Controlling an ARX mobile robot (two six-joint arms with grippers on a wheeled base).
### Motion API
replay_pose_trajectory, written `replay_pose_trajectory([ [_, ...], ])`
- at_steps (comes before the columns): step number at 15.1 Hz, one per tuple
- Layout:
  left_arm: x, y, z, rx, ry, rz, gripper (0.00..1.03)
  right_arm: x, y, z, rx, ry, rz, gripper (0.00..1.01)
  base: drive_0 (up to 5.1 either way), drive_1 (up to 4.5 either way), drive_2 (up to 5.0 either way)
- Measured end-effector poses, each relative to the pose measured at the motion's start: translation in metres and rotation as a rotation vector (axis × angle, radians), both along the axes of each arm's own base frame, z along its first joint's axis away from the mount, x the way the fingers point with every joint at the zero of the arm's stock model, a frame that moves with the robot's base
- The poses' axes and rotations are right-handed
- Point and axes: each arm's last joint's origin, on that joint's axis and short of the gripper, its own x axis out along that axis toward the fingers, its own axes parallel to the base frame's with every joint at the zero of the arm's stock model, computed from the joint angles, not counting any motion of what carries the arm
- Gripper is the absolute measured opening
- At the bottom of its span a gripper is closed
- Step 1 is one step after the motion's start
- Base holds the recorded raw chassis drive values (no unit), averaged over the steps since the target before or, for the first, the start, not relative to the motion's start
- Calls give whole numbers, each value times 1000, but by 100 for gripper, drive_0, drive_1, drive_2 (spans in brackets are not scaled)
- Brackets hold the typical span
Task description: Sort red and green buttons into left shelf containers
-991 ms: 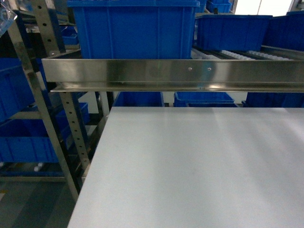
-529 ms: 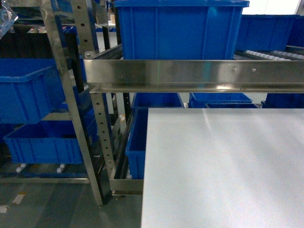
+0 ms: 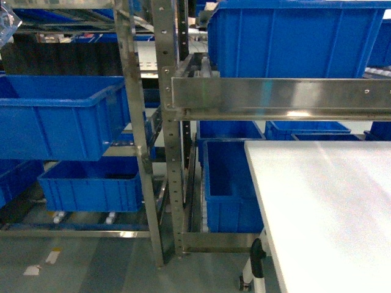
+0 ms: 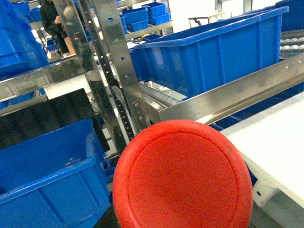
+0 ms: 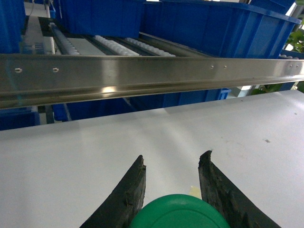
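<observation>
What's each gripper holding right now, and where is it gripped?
The right gripper holds a green button; its cap sits between the fingers. A red button fills the left wrist view, probably held, but the left gripper and its grip point aren't visible.

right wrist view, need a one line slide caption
Right claw holding a green button above the white table, facing a steel shelf rail.

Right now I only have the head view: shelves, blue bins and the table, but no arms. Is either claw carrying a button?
Observer: Yes. The right wrist view shows a green button between the fingers of the right claw, touching both.
Operator: And the left?
Observer: A red button fills the left wrist view, but the left claw itself is out of frame.
Operator: What's under the green one?
Observer: The white table, short of the steel rail.
</observation>
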Motion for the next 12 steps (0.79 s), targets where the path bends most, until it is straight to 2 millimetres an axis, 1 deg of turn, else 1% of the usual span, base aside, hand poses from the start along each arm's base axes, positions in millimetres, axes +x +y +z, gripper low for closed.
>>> replay_pose_trajectory([
  [4, 0, 0, 0, 0, 0, 0, 24, 0, 0, 0, -1, -1, 0, 31, -496, 240, 240],
  [12, 0, 0, 0, 0, 0, 3, 24, 0, 0, 0, 0, 0, 1, 31, -480, 344, 156],
])
